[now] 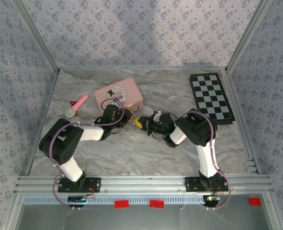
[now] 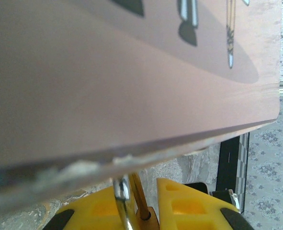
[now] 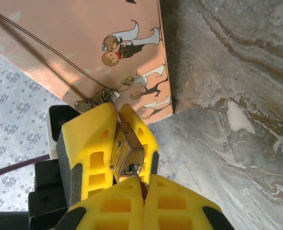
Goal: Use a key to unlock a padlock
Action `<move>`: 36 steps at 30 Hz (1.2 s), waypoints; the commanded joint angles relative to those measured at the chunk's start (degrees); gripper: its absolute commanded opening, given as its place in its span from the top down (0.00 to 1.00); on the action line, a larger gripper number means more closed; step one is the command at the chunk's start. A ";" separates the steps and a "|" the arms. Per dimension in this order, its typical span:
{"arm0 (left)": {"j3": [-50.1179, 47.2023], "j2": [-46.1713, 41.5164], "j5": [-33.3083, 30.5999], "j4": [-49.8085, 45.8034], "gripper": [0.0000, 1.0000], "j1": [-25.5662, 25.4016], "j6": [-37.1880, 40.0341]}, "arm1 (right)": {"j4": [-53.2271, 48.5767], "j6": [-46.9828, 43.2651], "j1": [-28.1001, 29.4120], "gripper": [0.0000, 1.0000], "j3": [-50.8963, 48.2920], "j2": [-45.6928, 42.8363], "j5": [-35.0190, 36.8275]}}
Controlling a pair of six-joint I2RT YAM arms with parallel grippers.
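Note:
The small brass padlock (image 3: 127, 148) is clamped between my left gripper's yellow fingers (image 3: 91, 139), keyhole end facing my right gripper. Its silvery shackle (image 2: 122, 196) rises between the left gripper's (image 2: 139, 206) own pads, just under the pink box. My right gripper (image 3: 143, 184) is shut on the key (image 3: 135, 171). The key's thin blade sits in the padlock's keyhole and its head is hidden between the pads. In the top view the left gripper (image 1: 130, 118) and the right gripper (image 1: 146, 124) meet tip to tip in front of the box.
The pink box with a cartoon picture (image 1: 119, 94) lies right behind the grippers, its edge (image 2: 131, 96) close over the left fingers. A pink toy microphone (image 1: 76, 106) lies to the left. A chessboard (image 1: 210, 98) lies at the back right.

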 commanded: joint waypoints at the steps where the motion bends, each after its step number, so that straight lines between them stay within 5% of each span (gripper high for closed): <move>1: -1.16 -1.31 8.85 1.12 1.00 -3.10 -7.06 | 1.53 0.48 -0.75 1.00 1.82 -1.87 0.40; 16: -0.37 -1.57 8.28 0.46 1.00 -5.19 -8.11 | 1.52 -0.77 -1.14 1.00 2.13 -2.08 0.50; 21: -0.54 -2.99 5.30 -4.65 1.00 -3.98 -7.87 | -1.67 -4.75 -2.07 0.72 -0.69 -4.42 -0.07; 25: 0.12 -3.16 3.74 -7.24 1.00 -2.52 -8.12 | -7.58 -9.56 -2.72 0.59 -3.72 -6.97 -0.79; 36: 2.51 -3.24 2.84 -14.09 1.00 -0.62 -7.30 | -13.89 -22.04 -2.45 0.63 -5.20 -7.68 -3.74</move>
